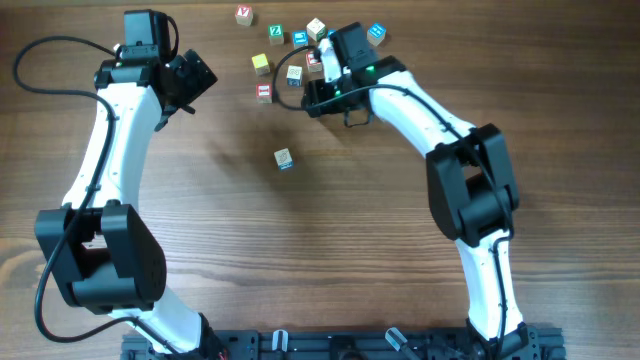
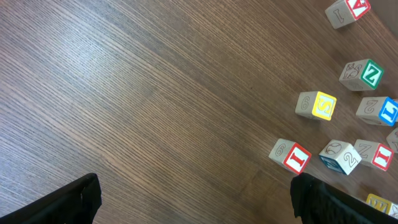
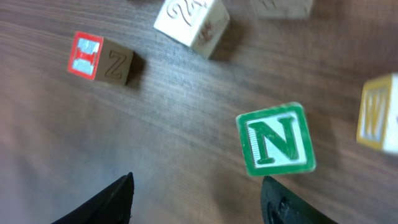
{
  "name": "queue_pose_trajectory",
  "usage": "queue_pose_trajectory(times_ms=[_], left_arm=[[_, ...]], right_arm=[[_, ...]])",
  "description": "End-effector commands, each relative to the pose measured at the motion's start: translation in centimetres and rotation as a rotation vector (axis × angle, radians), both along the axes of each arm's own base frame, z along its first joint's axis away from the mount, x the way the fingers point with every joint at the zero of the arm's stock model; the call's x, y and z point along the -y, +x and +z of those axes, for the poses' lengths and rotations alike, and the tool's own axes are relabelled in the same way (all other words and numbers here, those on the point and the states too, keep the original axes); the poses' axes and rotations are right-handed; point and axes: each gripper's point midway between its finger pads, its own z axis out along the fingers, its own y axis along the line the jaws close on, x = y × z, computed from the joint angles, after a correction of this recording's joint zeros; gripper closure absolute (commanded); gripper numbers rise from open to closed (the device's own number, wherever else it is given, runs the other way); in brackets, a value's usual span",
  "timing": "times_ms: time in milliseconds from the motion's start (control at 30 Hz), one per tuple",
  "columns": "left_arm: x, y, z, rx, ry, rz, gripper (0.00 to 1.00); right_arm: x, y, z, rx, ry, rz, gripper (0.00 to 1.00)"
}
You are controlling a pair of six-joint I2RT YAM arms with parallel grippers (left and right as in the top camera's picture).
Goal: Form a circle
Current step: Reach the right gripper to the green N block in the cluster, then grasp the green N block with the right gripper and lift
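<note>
The right gripper has its fingers partly open, with only bare worktop between them and nothing held. The green N cube lies tilted just beyond the tip of one finger; whether it touches that finger cannot be told. Farther off in that wrist view are a red-faced cube, a pale cube and a yellow-faced cube. From overhead, this gripper sits in the cluster of letter cubes at the far middle of the worktop. It hides part of the cluster, so a ring shape cannot be made out.

The left gripper has its fingers spread wide over bare wood, empty, left of the cluster. A lone cube lies nearer, well apart from the rest.
</note>
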Motion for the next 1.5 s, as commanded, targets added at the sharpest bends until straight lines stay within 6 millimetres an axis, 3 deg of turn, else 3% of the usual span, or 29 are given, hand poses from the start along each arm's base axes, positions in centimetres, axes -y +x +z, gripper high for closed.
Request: queue_pose_trajectory(times_ms=[0,100,200,333,467,633,833,1167,1267,1367,1467], left_arm=[[-0.4,0.2,0.6,0.016,0.019,-0.002,0.00],[-0.4,0.2,0.6,0.016,0.019,-0.002,0.00],[-0.4,0.2,0.6,0.016,0.019,-0.002,0.00],[-0.4,0.2,0.6,0.016,0.019,-0.002,0.00],[-0.4,0.2,0.6,0.016,0.019,-0.002,0.00],[-0.4,0.2,0.6,0.016,0.019,-0.002,0.00],[-0.4,0.2,0.6,0.016,0.019,-0.002,0.00],[-0.4,0.2,0.6,0.016,0.019,-0.002,0.00],[-0.4,0.2,0.6,0.016,0.019,-0.002,0.00],[-0.4,0.2,0.6,0.016,0.019,-0.002,0.00],[-0.4,0.2,0.6,0.016,0.019,-0.002,0.00]], right_arm=[[1.2,1.5,-0.5,0.161,-0.205,0.053,0.34],[2.5,2.3,-0.6,0.215,-0.312,0.044,0.33],[2.4,1.8,-0.8,0.194,-0.312,0.056,0.27],[2.0,3.1,0.0,0.253,-0.290,0.033,0.28],[1.7,3.4,-0.1,0.267,-0.284,0.032,0.33],[1.7,3.4,-2.6,0.244,-0.296,0.036,0.35],[1.3,4.3,-2.3,0.284,-0.276,0.029,0.39],[1.9,4.8,-1.9,0.308,-0.306,0.002,0.53],[2.4,4.7,-1.5,0.303,-0.327,-0.007,0.70],[2.5,4.4,-1.0,0.297,-0.331,-0.004,0.70],[2.4,4.4,0.9,0.318,-0.318,-0.009,0.69]])
